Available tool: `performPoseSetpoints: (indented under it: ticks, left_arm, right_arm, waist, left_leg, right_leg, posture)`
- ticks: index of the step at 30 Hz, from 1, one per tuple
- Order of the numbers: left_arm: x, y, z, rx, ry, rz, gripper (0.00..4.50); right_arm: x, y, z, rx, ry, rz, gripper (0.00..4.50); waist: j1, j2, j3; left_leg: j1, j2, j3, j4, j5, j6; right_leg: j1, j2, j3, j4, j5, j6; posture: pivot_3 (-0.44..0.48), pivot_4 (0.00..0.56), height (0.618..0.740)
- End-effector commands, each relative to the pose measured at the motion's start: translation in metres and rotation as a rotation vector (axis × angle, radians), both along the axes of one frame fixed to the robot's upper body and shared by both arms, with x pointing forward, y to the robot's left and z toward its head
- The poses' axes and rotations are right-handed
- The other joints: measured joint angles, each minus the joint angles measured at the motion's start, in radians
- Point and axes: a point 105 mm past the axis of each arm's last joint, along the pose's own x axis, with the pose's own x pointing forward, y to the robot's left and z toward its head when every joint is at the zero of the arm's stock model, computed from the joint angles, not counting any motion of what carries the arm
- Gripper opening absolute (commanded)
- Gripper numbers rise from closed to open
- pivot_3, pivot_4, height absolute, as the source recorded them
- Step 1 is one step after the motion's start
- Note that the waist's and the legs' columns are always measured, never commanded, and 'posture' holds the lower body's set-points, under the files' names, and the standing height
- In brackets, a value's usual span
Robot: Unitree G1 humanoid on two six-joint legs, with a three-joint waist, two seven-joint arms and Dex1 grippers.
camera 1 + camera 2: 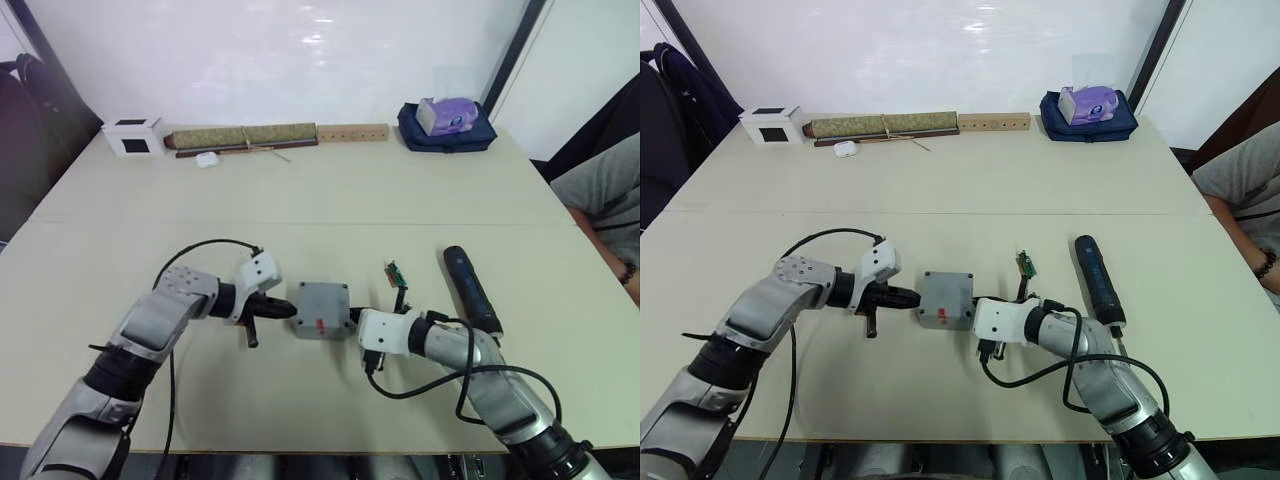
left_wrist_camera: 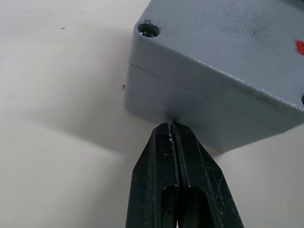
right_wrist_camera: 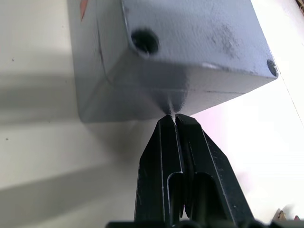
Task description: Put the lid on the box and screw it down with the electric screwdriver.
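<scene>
The grey lid (image 1: 324, 296) sits closed on the grey box (image 1: 318, 330) at the table's middle; a seam runs between them and a small red mark shows on the front wall. A screw hole (image 2: 148, 29) opens at a top corner. My left gripper (image 1: 290, 310) is shut, its tips touching the block's left wall below the seam (image 2: 171, 127). My right gripper (image 1: 352, 318) is shut too, its tips against the right wall (image 3: 172, 118). The black electric screwdriver (image 1: 470, 288) lies flat on the table to the right, behind my right arm.
A small green strip (image 1: 397, 272) lies between the box and the screwdriver. Along the far edge stand a white cube (image 1: 133, 136), a rolled mat (image 1: 245, 137), a wooden bar (image 1: 352, 131) and a blue bag (image 1: 447, 125). A person (image 1: 605, 200) sits at the right.
</scene>
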Motion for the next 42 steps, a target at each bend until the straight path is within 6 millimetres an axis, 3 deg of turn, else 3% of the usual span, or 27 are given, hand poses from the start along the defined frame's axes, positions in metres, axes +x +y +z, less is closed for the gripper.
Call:
performPoseSetpoints:
  ticks: [1, 8, 15, 18, 22, 25, 27, 29, 30, 33, 35, 42]
  left_arm:
    - [-0.002, -0.015, 0.016, -0.065, -0.056, -0.03, 0.0]
    - [-0.005, -0.009, 0.012, -0.048, -0.026, -0.026, 0.0]
    - [-0.005, 0.016, 0.011, -0.057, 0.038, 0.052, 0.0]
    - [0.001, 0.038, 0.021, -0.083, 0.075, 0.118, 0.0]
    - [0.027, 0.058, 0.053, -0.124, -0.107, 0.221, 0.0]
    - [0.039, 0.061, 0.076, -0.152, -0.187, 0.222, 0.0]
    - [0.044, 0.051, 0.099, -0.185, -0.212, 0.168, 0.0]
    - [0.026, 0.019, 0.121, -0.209, -0.211, -0.017, 0.0]
    - [0.017, 0.008, 0.124, -0.204, -0.205, -0.085, 0.0]
    - [-0.007, -0.008, 0.112, -0.131, -0.189, -0.231, 0.0]
    - [-0.013, -0.013, 0.11, -0.13, -0.179, -0.268, 0.0]
    - [-0.012, -0.018, 0.1, -0.071, -0.21, -0.322, 0.0]
  right_arm:
    - [-0.007, 0.017, 0.014, 0.052, -0.042, 0.076, 0.05]
    - [-0.007, 0.013, 0.015, 0.048, -0.043, 0.067, 0.05]
    - [-0.008, 0.004, 0.027, 0.062, -0.047, 0.046, 0.05]
    - [-0.012, -0.01, 0.034, 0.026, -0.067, 0.029, 0.05]
    - [-0.016, -0.023, 0.055, 0.051, -0.072, -0.031, 0.05]
    - [-0.021, -0.036, 0.059, 0.027, -0.056, -0.069, 0.05]
    - [-0.02, -0.05, 0.066, 0.18, 0.022, -0.2, 0.05]
    - [-0.017, -0.066, 0.079, 0.549, 0.153, -0.404, 0.05]
    - [-0.018, -0.071, 0.08, 0.654, 0.2, -0.457, 0.05]
    - [-0.025, -0.081, 0.072, 0.673, 0.253, -0.524, 0.8]
    - [-0.029, -0.083, 0.069, 0.664, 0.277, -0.544, 1.72]
    - [-0.042, -0.082, 0.052, 0.68, 0.369, -0.614, 4.46]
  waist:
    - [0.0, 0.0, 0.0]
    - [-0.001, 0.0, 0.0]
    - [-0.002, 0.0, 0.0]
    - [-0.001, 0.0, 0.0]
    - [0.001, 0.001, 0.001]
    - [0.004, 0.001, 0.001]
    - [0.006, 0.0, 0.001]
    - [0.005, -0.002, 0.002]
    - [0.004, -0.001, 0.002]
    - [-0.003, 0.004, 0.001]
    - [-0.008, 0.006, 0.002]
    - [-0.003, 0.005, 0.003]
  left_leg:
    - [0.0, 0.0, 0.0, 0.0, 0.0, 0.0]
    - [0.0, 0.0, 0.0, 0.0, 0.0, 0.0]
    - [0.0, 0.001, -0.001, 0.0, 0.0, 0.0]
    - [0.0, 0.001, -0.001, 0.0, 0.0, 0.0]
    - [0.0, 0.001, -0.001, 0.0, 0.0, 0.0]
    - [0.0, 0.0, -0.001, 0.0, 0.0, 0.0]
    - [-0.001, 0.0, -0.002, 0.0, 0.0, 0.0]
    - [-0.002, 0.0, -0.002, 0.001, 0.0, 0.0]
    - [-0.002, 0.0, -0.003, 0.001, 0.0, 0.0]
    - [-0.002, 0.001, -0.003, 0.001, 0.0, 0.0]
    - [0.0, 0.0, 0.0, 0.0, 0.0, 0.0]
    - [0.0, 0.001, -0.001, 0.0, 0.0, 0.0]
  right_leg:
    - [0.0, 0.0, 0.0, 0.0, 0.0, 0.0]
    - [0.0, 0.0, 0.0, 0.0, 0.0, 0.0]
    - [0.0, 0.001, 0.0, 0.0, 0.0, 0.0]
    - [0.0, 0.0, 0.0, 0.0, 0.0, 0.0]
    - [0.0, 0.0, -0.001, 0.0, 0.0, 0.0]
    - [0.0, 0.0, -0.001, 0.0, 0.0, 0.0]
    - [0.001, 0.0, -0.002, 0.0, 0.0, 0.0]
    - [0.0, 0.0, -0.003, 0.0, 0.0, 0.0]
    - [0.001, 0.001, -0.004, 0.0, 0.0, 0.0]
    - [0.0, -0.003, -0.002, 0.001, 0.0, 0.0]
    - [0.0, -0.003, 0.0, 0.001, 0.0, 0.0]
    - [-0.001, 0.003, -0.001, 0.003, 0.0, -0.001]
  posture:
    - [0.0, 0.15, 0.74]
    - [0.0, 0.15, 0.74]
    - [0.0, 0.15, 0.74]
    - [0.0, 0.15, 0.74]
    - [0.0, 0.15, 0.74]
    - [0.0, 0.15, 0.74]
    - [0.0, 0.15, 0.74]
    - [0.0, 0.15, 0.74]
    - [0.0, 0.15, 0.74]
    - [0.0, 0.15, 0.74]
    - [0.0, 0.15, 0.74]
    - [0.0, 0.15, 0.74]
